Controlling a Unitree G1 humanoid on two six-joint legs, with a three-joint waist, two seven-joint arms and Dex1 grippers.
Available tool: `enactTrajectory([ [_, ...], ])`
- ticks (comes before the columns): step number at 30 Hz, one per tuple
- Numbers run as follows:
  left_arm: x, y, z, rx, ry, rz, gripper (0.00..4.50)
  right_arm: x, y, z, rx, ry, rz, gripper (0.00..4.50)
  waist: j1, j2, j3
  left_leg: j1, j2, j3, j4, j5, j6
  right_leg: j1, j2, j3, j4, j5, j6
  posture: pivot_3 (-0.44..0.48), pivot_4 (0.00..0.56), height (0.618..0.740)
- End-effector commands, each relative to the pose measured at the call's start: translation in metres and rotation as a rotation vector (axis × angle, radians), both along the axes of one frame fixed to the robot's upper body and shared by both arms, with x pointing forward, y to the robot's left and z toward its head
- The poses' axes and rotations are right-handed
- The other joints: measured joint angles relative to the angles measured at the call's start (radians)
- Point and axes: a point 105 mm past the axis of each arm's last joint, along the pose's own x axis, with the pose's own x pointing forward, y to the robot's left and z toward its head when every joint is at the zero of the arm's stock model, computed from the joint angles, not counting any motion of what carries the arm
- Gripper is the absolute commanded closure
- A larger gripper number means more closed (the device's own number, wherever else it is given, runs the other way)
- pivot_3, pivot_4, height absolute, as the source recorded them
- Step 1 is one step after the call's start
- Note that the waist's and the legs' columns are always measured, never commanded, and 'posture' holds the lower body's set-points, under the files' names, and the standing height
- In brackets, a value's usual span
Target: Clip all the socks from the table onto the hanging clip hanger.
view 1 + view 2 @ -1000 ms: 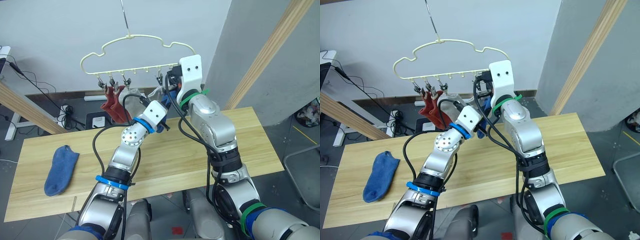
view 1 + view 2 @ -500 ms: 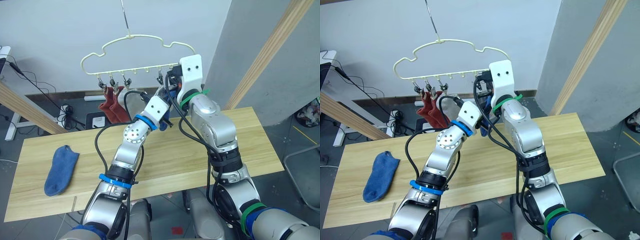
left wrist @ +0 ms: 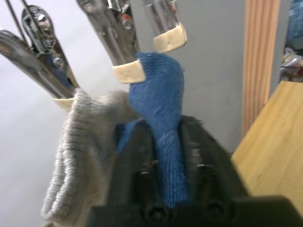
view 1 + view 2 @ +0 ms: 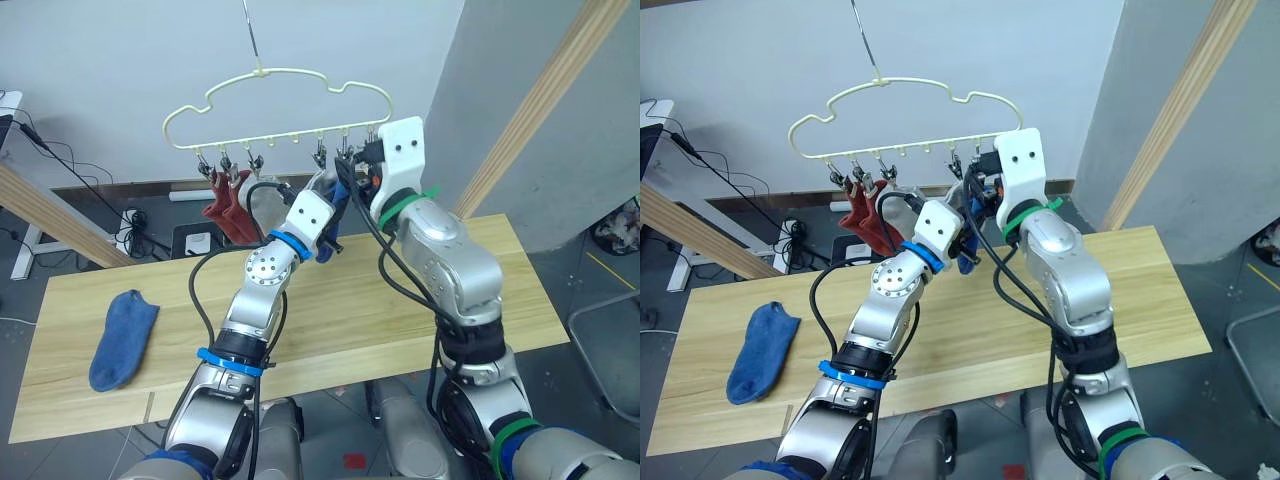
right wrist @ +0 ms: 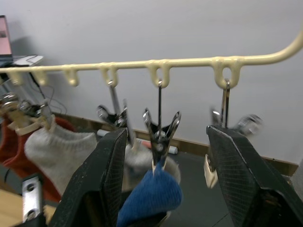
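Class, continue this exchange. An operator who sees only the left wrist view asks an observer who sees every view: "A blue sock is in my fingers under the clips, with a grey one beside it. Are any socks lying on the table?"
Observer: Yes, one loose blue sock lies flat near the left end of the table.
Operator: What hangs further along the clip hanger?
Observer: Two rust red socks hang from the leftmost clips of the clip hanger.
Operator: Where is the other arm?
Observer: The right gripper is up at the hanger's bar, open, with its fingers on either side of the clip above your held blue sock.
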Motion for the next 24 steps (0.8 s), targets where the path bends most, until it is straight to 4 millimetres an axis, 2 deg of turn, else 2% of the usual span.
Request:
enactTrajectory([
  [1,-0.009,-0.003,0.016,-0.005,-0.049,-0.062,2.36,-0.024,0.002,0.015,-0.009,-0.07,0.078,1.75,0.0,0.0,0.0,0.0,0.0,0.0,0.0,0.0,0.0,0.0,0.0,0.0,0.0,0.0,0.0,-0.212,0.319,0.74],
  [2,-0.011,-0.002,0.016,0.006,-0.048,-0.08,2.11,-0.028,-0.001,0.015,-0.015,-0.076,0.078,1.75,-0.001,0.0,0.0,0.0,0.0,0.0,0.0,0.0,0.0,0.0,0.0,0.0,0.0,0.0,0.0,-0.214,0.318,0.74],
  [5,-0.019,0.004,0.016,0.04,-0.044,-0.14,2.11,-0.032,-0.01,0.017,-0.035,-0.098,0.058,1.75,-0.002,0.0,0.0,0.0,0.0,0.0,0.0,0.0,0.0,0.0,0.0,0.0,0.0,0.0,0.0,-0.216,0.318,0.74],
  [9,-0.037,0.014,0.023,0.053,-0.028,-0.271,2.11,-0.025,-0.025,0.017,-0.042,-0.109,-0.034,1.75,-0.003,0.0,0.0,0.001,0.001,0.0,0.0,0.001,0.001,0.0,0.0,0.0,0.0,-0.003,0.004,-0.217,0.317,0.74],
  [12,-0.05,0.023,0.029,0.047,0.002,-0.341,2.11,-0.019,-0.028,0.018,-0.036,-0.112,-0.074,1.75,-0.003,0.0,0.0,0.001,0.001,0.0,0.0,0.001,0.001,0.0,0.001,0.0,0.0,-0.003,0.004,-0.217,0.315,0.74],
  [15,-0.058,0.035,0.037,0.055,0.019,-0.369,2.08,-0.013,-0.029,0.015,-0.025,-0.096,-0.103,2.29,-0.003,0.0,0.0,0.001,0.001,0.0,0.0,0.001,0.001,0.0,0.001,0.0,0.0,-0.003,0.004,-0.202,0.311,0.74],
  [18,-0.061,0.045,0.043,0.073,0.029,-0.366,2.08,-0.01,-0.028,0.014,-0.022,-0.09,-0.114,3.28,-0.001,0.0,0.0,0.001,0.001,0.0,0.0,0.001,0.001,0.0,0.001,0.0,0.0,-0.003,0.004,-0.193,0.31,0.74],
  [24,-0.057,0.058,0.05,0.1,0.014,-0.313,2.08,0.006,-0.028,0.011,-0.019,-0.065,-0.168,3.28,0.001,0.0,0.0,0.001,0.001,0.0,0.0,0.001,0.001,0.0,0.001,0.0,-0.001,-0.003,0.004,-0.176,0.306,0.74],
])
